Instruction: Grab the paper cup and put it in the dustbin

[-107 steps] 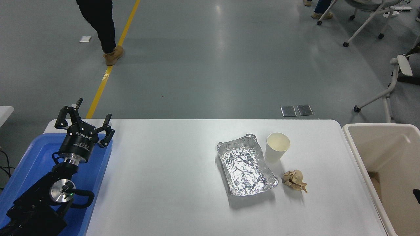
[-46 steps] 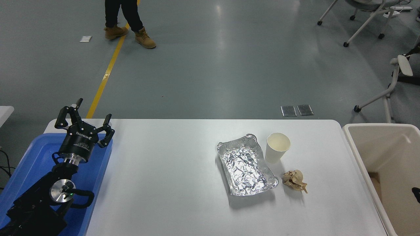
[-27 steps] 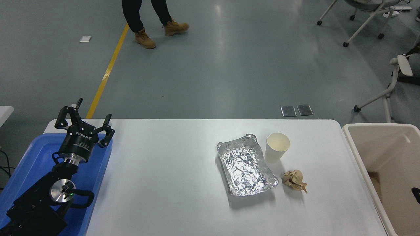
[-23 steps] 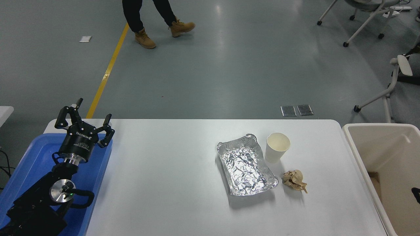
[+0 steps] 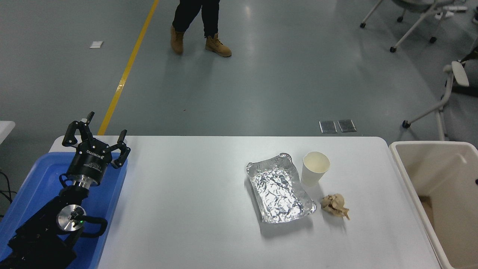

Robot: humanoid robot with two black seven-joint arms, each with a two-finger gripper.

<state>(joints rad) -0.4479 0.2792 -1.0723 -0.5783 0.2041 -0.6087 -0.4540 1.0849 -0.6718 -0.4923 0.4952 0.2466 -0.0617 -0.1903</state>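
White paper cup [image 5: 315,169] upright on the worktop [image 5: 194,209], at 1 o'clock of the foil tray [image 5: 279,192], just beside it; crumpled brown paper ball [image 5: 335,205] at 5 o'clock of the cup. Beige dustbin [image 5: 418,175] at 3 o'clock, apart. Left gripper [image 5: 96,135] parked over the blue tray [image 5: 33,179], jaws wide, holding nothing.

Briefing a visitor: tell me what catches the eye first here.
The crinkled silver foil tray glints mid-table, with the upright paper cup at its right and a crumpled brown paper ball nearer the camera. The left gripper hovers open over a blue tray; the beige dustbin stands far right.
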